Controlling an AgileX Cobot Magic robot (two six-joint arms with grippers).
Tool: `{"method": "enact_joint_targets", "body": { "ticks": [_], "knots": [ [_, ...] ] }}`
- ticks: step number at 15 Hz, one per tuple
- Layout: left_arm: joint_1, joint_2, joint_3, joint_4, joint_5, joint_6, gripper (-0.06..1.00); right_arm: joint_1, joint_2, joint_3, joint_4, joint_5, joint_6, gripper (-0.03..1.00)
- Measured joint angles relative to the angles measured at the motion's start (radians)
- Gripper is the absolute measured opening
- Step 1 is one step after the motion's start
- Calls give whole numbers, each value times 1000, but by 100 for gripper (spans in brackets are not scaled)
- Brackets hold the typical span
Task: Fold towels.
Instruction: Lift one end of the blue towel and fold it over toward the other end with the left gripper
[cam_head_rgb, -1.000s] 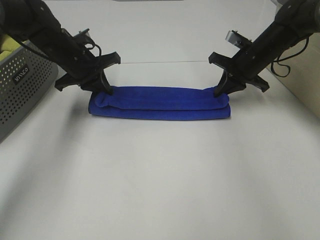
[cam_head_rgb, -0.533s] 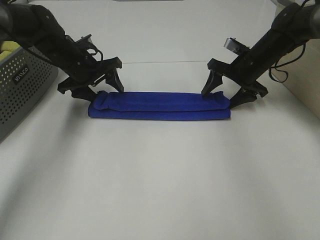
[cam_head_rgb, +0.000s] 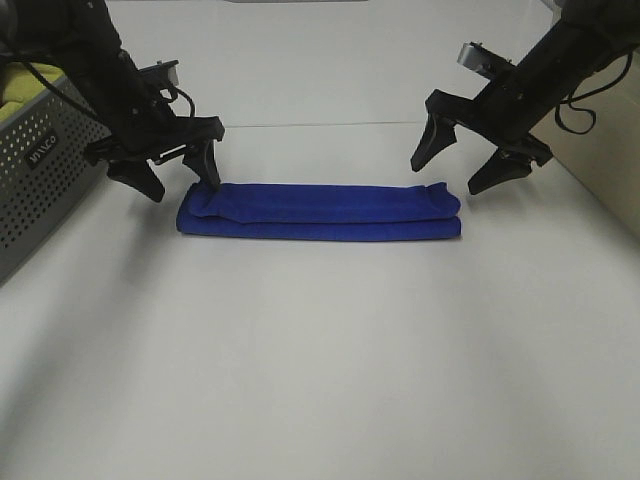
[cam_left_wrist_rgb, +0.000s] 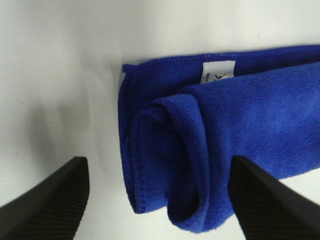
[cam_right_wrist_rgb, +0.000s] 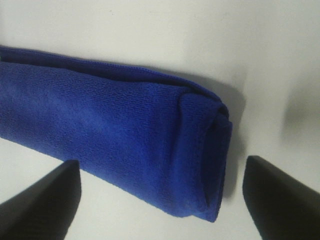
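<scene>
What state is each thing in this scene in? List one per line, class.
Blue towel: folded into a long strip, lying flat on the table.
Left gripper: open, holding nothing.
Right gripper: open, holding nothing.
Grey basket: holds a yellow-green cloth.

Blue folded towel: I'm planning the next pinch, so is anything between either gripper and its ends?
Nothing visible does. The royal-blue plush microfibre towel lies as a long folded strip on the white table, and the left gripper and right gripper hang open over its two ends, with only air between.
</scene>
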Motion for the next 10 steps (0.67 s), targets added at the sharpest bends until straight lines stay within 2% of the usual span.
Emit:
{"method": "enact_joint_targets", "body": {
  "ticks": [6, 10],
  "knots": [
    [0, 62, 1, -15, -26, -6, 73, -1, 0, 0, -7, -2, 0, 82],
    [-2, 83, 1, -122, -101, 9, 73, -1, 0, 0, -10, -12, 0, 82]
  ]
}}
